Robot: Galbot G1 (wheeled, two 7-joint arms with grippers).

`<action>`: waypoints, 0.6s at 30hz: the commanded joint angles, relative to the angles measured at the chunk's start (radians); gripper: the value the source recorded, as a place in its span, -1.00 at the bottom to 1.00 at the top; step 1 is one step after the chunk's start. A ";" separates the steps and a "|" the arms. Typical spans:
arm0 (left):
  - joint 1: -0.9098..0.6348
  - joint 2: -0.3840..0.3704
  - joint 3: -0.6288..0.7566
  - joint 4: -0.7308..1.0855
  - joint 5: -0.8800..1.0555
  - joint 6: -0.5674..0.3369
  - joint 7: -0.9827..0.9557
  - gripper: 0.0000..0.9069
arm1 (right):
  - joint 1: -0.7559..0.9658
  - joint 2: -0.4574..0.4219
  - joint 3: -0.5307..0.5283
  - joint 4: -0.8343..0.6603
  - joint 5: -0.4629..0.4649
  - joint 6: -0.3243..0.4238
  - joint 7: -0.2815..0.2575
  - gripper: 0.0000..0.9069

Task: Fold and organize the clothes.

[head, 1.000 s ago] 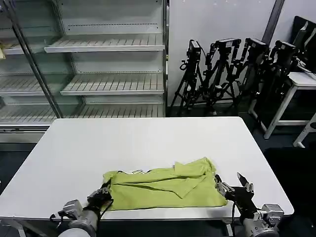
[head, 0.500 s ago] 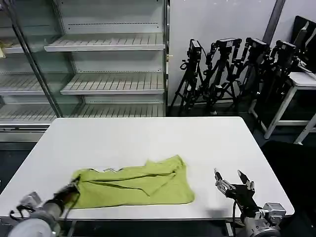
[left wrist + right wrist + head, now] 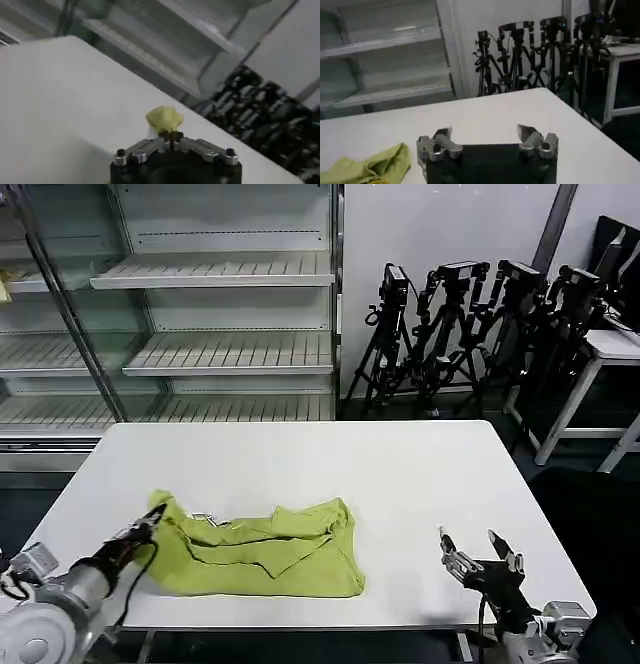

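While the lime yellow-green short-sleeved T-shirt of thin soft fabric (image 3: 262, 546) lies crumpled on the white rectangular table (image 3: 300, 464), its long axis runs across the table from the robot's left to its right, roughly parallel to the near edge. The garment sits in the near left part of the tabletop, close to the front edge. Its left end is lifted and gathered into a small peak, and from this peak the cloth spreads out flat toward the right, where it ends in a wider, rounded fold. Loose wrinkles cross the middle.

The left gripper (image 3: 152, 521) is at this raised left end, and its fingers are closed together on the fabric. In the left wrist view, the left gripper (image 3: 170, 135) pinches a small bunch of yellow-green cloth (image 3: 164, 119) between its tips, above the white surface.

The right gripper (image 3: 479, 550) hovers over the near right part of the table, well apart from the shirt, with its two fingers spread and nothing between them. In the right wrist view, the spread fingers (image 3: 531, 135) frame bare table, and the shirt's edge (image 3: 370, 166) lies off to one side.

Behind the table stand white metal shelves (image 3: 215, 274) and several black camera tripods (image 3: 450, 334).
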 commanded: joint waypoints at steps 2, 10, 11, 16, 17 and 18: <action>-0.129 -0.136 0.342 -0.075 -0.074 0.000 -0.009 -0.93 | -0.055 0.003 0.039 0.026 0.000 0.002 0.001 1.00; -0.204 -0.194 0.539 0.014 0.055 -0.030 -0.022 -0.93 | -0.070 0.012 0.045 0.027 -0.004 0.007 -0.002 1.00; -0.216 -0.199 0.558 0.035 0.073 -0.033 -0.024 -0.93 | -0.071 0.013 0.045 0.026 -0.005 0.007 -0.002 1.00; -0.254 -0.228 0.632 0.115 0.153 -0.038 -0.027 -0.93 | -0.070 0.018 0.039 0.022 -0.009 0.009 -0.004 1.00; -0.257 -0.231 0.641 0.123 0.163 -0.038 -0.027 -0.93 | -0.069 0.019 0.038 0.020 -0.009 0.009 -0.004 1.00; -0.259 -0.232 0.651 0.135 0.168 -0.038 -0.027 -0.93 | -0.067 0.020 0.037 0.018 -0.009 0.009 -0.004 1.00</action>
